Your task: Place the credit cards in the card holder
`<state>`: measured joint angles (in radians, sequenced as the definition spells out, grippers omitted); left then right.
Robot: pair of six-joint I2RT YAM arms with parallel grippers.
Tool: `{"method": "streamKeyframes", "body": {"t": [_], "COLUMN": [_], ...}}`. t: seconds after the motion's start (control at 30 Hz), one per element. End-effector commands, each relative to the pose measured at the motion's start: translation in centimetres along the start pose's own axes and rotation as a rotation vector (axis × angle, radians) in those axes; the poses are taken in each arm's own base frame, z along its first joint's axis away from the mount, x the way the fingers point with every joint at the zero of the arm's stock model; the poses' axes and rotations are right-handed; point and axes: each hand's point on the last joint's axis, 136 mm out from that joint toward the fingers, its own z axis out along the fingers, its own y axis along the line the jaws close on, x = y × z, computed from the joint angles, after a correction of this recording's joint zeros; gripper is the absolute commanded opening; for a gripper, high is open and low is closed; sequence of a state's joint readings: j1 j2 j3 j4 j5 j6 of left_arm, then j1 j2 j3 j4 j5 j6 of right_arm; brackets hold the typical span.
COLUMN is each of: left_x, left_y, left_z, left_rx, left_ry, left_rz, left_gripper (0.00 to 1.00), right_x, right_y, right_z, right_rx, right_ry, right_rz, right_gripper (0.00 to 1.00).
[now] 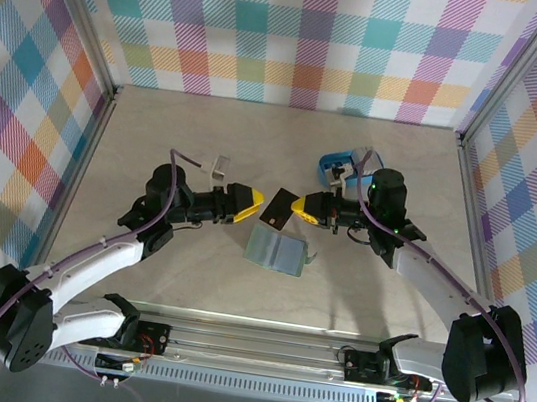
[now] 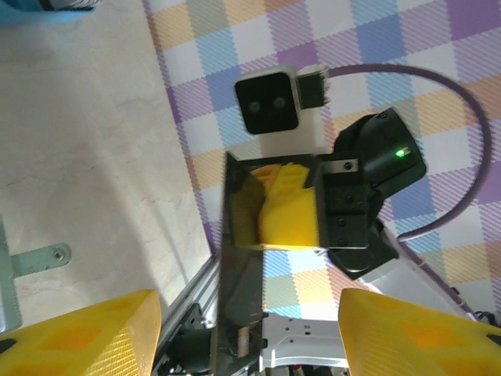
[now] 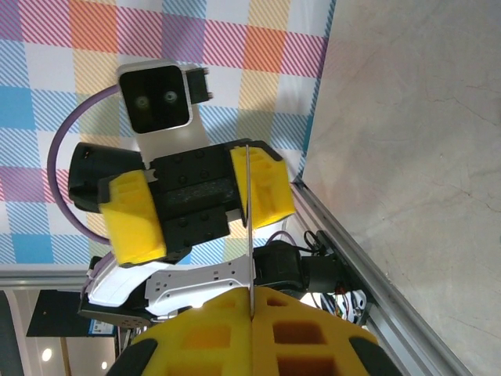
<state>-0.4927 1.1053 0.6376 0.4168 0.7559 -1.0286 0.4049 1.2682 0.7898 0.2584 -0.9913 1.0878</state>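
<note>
A credit card (image 1: 272, 214), dark in this light, hangs in the air between the two grippers above the table. My right gripper (image 1: 298, 206) is shut on it; the right wrist view shows the card (image 3: 249, 227) edge-on, pinched between the yellow fingers (image 3: 297, 329) of that gripper (image 3: 252, 291). My left gripper (image 1: 256, 201) faces it from the left. In the left wrist view the card (image 2: 243, 258) stands between the jaws of the left gripper (image 2: 249, 301), which is open, with gaps on both sides. The sage-green card holder (image 1: 276, 251) lies flat just below them.
A bright blue tray (image 1: 340, 164) with small items sits behind the right gripper. The left arm's wrist camera is behind the left gripper. Checked walls enclose the table, and a metal rail (image 1: 258, 339) runs along its near edge.
</note>
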Motion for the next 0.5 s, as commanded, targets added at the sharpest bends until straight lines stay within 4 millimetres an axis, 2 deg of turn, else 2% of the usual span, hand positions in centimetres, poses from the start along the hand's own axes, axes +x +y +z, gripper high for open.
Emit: {"method": "streamKeyframes", "body": {"t": [0.0, 0.17, 0.23, 0.3, 0.4, 0.47], "left_x": [1.1, 1.3, 1.0, 0.8, 0.4, 0.2], "left_y": [-0.6, -0.9, -1.0, -0.9, -0.3, -0.2], "left_z": [0.7, 1.4, 1.5, 1.5, 1.4, 1.2], "left_rx": [0.019, 0.045, 0.056, 0.059, 0.050, 0.048], "left_ry": [0.060, 0.081, 0.061, 0.038, -0.001, -0.043], "left_rz": [0.023, 0.017, 0.009, -0.001, -0.014, -0.014], "left_gripper": [0.57, 0.37, 0.21, 0.03, 0.00, 0.00], "right_x": [0.3, 0.6, 0.6, 0.4, -0.2, -0.3], "right_y": [2.5, 2.7, 2.6, 2.2, 1.8, 1.5], "right_z": [0.3, 0.8, 0.8, 0.8, 0.6, 0.5], "right_rx": [-0.057, -0.057, -0.056, -0.035, -0.007, 0.009], "right_ry": [0.034, 0.042, 0.045, 0.031, -0.011, -0.033], "right_rz": [-0.074, -0.080, -0.078, -0.069, -0.058, -0.045], "right_gripper": [0.00, 0.00, 0.00, 0.10, 0.39, 0.46]}}
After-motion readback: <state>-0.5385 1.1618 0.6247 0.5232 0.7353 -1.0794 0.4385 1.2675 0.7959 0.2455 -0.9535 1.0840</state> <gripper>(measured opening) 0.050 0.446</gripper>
